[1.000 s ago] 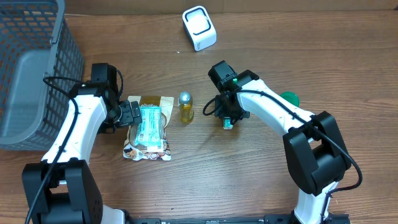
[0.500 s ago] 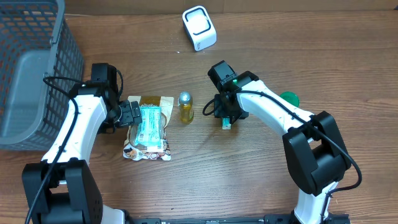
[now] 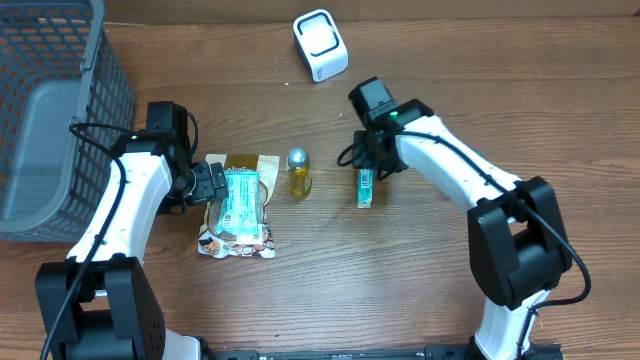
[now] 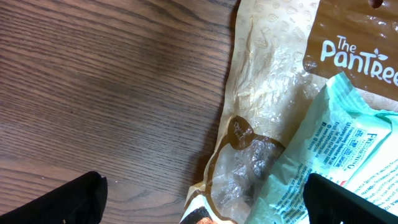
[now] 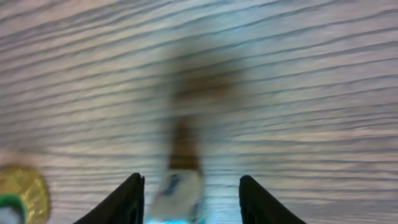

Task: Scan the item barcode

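Wooden table [image 3: 420, 290]: the teal packet [image 3: 365, 188] lies just under the left gripper, jaws apart and empty, while the right gripper is closing near the small green box; a skewed grasp could hide the barcode from the white scanner [image 3: 320, 44].

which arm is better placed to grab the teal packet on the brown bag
Left. Its open left gripper sits right at the teal packet lying on the brown bag, jaws facing it. The right gripper is farther off, over the small green box, with the bottle between.
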{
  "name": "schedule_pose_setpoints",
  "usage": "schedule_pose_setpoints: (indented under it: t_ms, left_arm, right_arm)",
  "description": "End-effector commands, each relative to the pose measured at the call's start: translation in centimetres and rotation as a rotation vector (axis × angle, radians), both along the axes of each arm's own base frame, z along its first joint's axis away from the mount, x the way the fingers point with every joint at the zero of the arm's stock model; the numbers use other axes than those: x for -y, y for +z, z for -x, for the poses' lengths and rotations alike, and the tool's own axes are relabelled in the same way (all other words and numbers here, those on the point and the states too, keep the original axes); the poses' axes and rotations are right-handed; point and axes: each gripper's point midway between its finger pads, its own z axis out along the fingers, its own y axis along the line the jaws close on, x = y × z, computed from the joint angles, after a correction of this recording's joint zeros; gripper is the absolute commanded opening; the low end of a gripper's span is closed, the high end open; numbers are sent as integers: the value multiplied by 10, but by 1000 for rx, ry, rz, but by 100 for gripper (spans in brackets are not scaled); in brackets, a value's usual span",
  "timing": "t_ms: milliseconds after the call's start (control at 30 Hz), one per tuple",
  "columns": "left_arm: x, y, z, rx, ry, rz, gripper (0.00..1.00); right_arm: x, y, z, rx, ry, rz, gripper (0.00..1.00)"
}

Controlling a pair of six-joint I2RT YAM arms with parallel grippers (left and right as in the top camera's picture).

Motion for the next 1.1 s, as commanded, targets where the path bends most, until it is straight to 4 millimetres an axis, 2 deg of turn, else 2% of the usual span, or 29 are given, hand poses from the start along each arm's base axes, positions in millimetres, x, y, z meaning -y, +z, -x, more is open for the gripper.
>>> schedule_pose_setpoints:
  t_ms: [0, 233, 300, 333, 533, 700, 1067]
  left_arm:
    - [2, 3, -4, 9, -15, 6, 99]
    - [2, 3, -4, 9, -15, 6, 100]
    - [2, 3, -4, 9, -15, 6, 100]
    - [2, 3, -4, 9, -15, 6, 99]
    - [2, 3, -4, 9, -15, 6, 99]
    - [2, 3, -4, 9, -15, 6, 100]
    - [2, 3, -4, 9, -15, 6, 100]
  right_arm:
    - [9, 21, -12, 51, -28, -16, 42]
    - [22, 14, 5, -28, -39, 20, 18]
    - [25, 11, 12, -55, -39, 32, 5]
    - [26, 10, 16, -72, -39, 38, 4]
    - [22, 8, 34, -153, -26, 8, 4]
    - [0, 9, 47, -214, 73, -107, 4]
    - [-4, 10, 46, -211, 76, -130, 4]
